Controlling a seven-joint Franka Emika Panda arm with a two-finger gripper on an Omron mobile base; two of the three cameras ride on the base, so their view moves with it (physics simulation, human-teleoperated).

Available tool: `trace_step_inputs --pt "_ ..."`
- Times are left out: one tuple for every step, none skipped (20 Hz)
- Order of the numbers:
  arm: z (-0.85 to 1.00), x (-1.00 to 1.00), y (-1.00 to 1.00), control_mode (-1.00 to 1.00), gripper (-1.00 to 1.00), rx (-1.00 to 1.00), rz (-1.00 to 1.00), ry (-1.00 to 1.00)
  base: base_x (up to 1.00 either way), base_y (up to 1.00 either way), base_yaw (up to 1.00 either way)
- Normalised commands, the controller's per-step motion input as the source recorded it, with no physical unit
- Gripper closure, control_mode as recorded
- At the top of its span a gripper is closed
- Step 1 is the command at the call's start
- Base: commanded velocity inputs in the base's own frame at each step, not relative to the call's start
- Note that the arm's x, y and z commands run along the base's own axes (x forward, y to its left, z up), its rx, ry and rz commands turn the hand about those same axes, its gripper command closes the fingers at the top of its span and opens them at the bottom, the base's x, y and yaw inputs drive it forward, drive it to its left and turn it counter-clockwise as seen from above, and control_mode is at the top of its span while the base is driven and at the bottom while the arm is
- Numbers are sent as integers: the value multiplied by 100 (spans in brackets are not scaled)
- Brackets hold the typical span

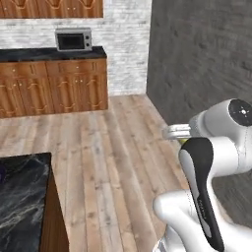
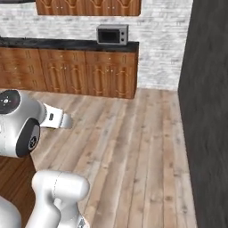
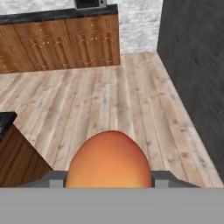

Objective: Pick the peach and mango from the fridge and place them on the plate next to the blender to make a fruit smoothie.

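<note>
My gripper (image 3: 109, 180) is shut on an egg-shaped orange fruit with a reddish top, the mango (image 3: 109, 159), which sits between the grey fingers (image 3: 56, 179) at the bottom of the hand view. It is held in the air above the wooden floor. In the left base view the hand (image 1: 173, 132) reaches left from the arm, with a yellow sliver of the mango (image 1: 182, 141) under it. The right base view has the hand (image 2: 58, 119) pointing right. The peach, fridge and blender are out of view.
A dark marble counter (image 1: 22, 197) on a wooden base stands low on the left. Wooden cabinets (image 2: 89, 71) with a microwave (image 2: 112, 34) line the far wall. A dark grey wall (image 2: 207, 111) runs along the right. Open wooden floor (image 2: 133, 147) lies between.
</note>
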Motion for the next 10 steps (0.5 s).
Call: trace_step_inputs --pt "0 0 0 100 100 0 0 0 100 -6 75" --pt "0 0 0 100 100 0 0 0 99 -6 82" --pt "0 0 0 100 100 0 0 0 86 -5 86" --pt "0 0 0 100 100 0 0 0 78 -4 89" --pt "0 0 0 100 100 0 0 0 74 -1 90" --pt "0 0 0 100 100 0 0 0 70 -2 91" --pt "0 0 0 100 100 0 0 0 67 -3 92" --pt "0 0 0 100 100 0 0 0 66 -4 92" --pt "0 0 0 100 100 0 0 0 67 -6 91" --pt "0 0 0 100 100 0 0 0 68 -9 91"
